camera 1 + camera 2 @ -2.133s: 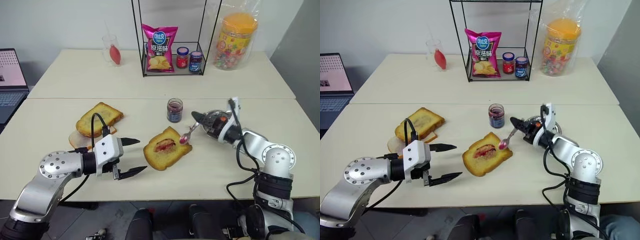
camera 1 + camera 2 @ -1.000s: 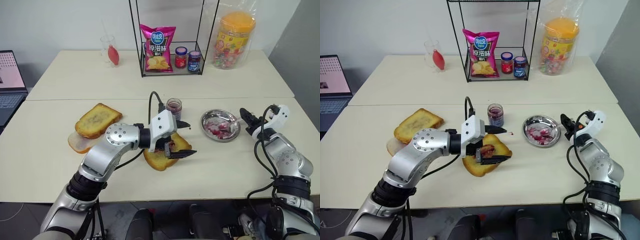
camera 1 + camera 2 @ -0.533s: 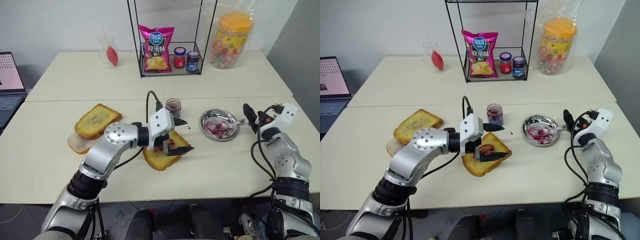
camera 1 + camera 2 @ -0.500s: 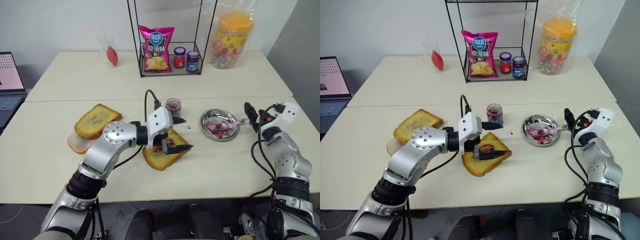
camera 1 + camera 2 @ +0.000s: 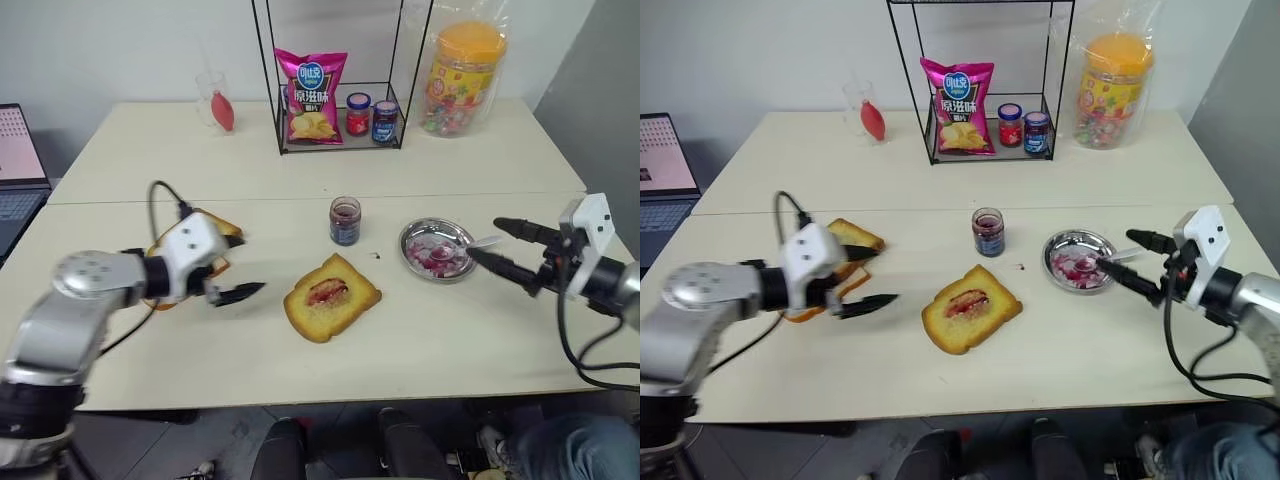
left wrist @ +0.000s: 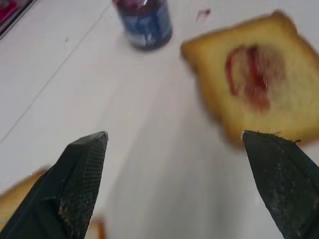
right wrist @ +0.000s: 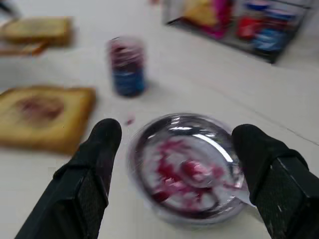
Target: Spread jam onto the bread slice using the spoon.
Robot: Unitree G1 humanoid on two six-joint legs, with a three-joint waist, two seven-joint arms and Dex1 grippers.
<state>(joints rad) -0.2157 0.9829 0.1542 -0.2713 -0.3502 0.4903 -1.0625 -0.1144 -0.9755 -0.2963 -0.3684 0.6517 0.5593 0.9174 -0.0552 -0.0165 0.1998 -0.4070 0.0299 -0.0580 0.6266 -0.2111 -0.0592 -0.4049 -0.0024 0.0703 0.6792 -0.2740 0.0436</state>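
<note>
The middle of your worktop (image 5: 300, 180) lies in the open now, because both arms have pulled back to their own sides. The left gripper (image 5: 232, 268), which half a second ago hovered right over the bread slice (image 5: 331, 297), has swung away and now hangs near the second toast (image 5: 854, 235), jaws released and empty. The right gripper (image 5: 500, 245) has drawn back from the steel dish (image 5: 438, 247), jaws spread with nothing between them. The bread slice lies mid-worktop, in front of the open jam jar (image 5: 345, 220), with a streak of jam (image 5: 327, 292) on its centre. The spoon (image 5: 1105, 260) rests in the dish, bowl in the red smears. I judge the spreading done, though the jam covers only the middle.
</note>
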